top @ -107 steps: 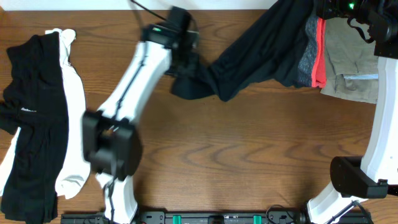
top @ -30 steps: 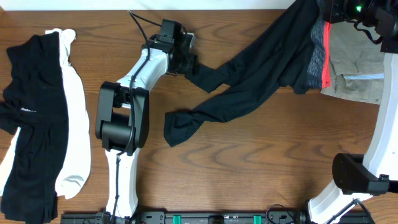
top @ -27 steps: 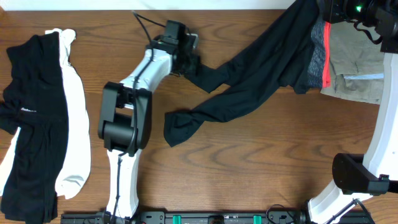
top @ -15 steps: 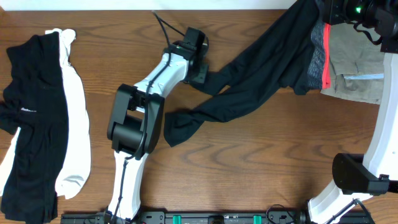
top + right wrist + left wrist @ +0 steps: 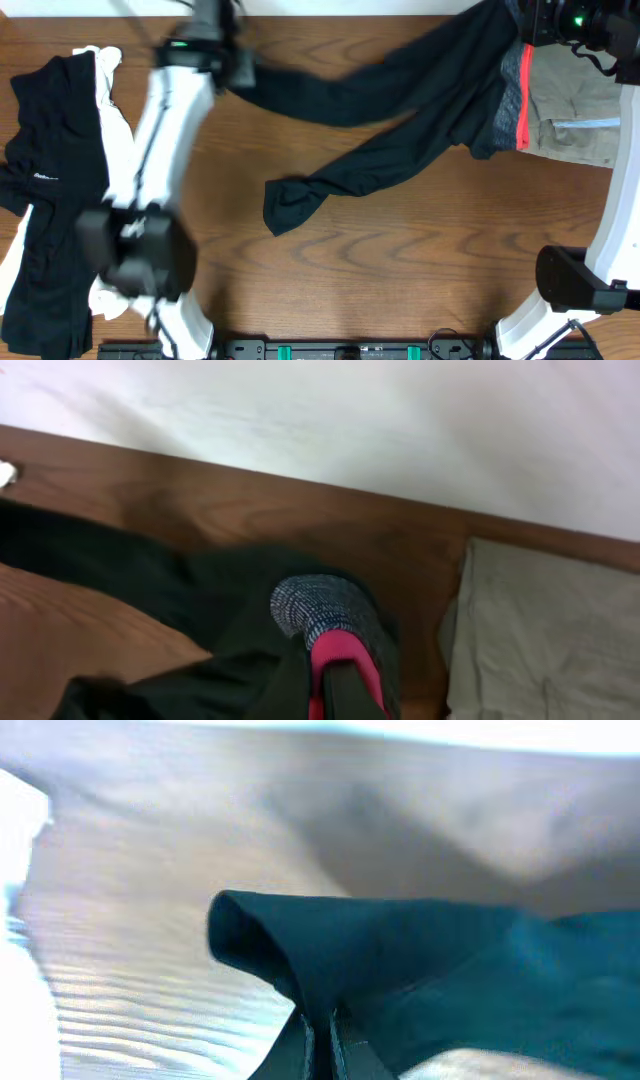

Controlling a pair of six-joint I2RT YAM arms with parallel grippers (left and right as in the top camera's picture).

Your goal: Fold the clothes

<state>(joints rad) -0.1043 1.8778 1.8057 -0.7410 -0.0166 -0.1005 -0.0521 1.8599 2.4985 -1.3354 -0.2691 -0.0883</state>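
Note:
The long black pants (image 5: 400, 120) stretch across the back of the table, their grey, coral-edged waistband (image 5: 520, 95) at the far right. My left gripper (image 5: 232, 72) is shut on the hem of one leg (image 5: 330, 970) at the back left, pulling it out straight. The other leg ends in a crumpled hem (image 5: 290, 205) near the table's middle. My right gripper (image 5: 530, 25) is shut on the waistband (image 5: 330, 625), grey and pink between its fingers.
A grey-khaki garment (image 5: 570, 100) lies at the far right under the waistband; it also shows in the right wrist view (image 5: 550, 630). A black piece (image 5: 50, 190) and a white piece (image 5: 120, 170) lie at the left. The table's far edge meets a white wall (image 5: 400, 420).
My left arm has swung fast to the left with the pant leg hem, drawing that leg out long across the back. The right gripper has stayed in place, and the other leg now lies spread toward the table's middle.

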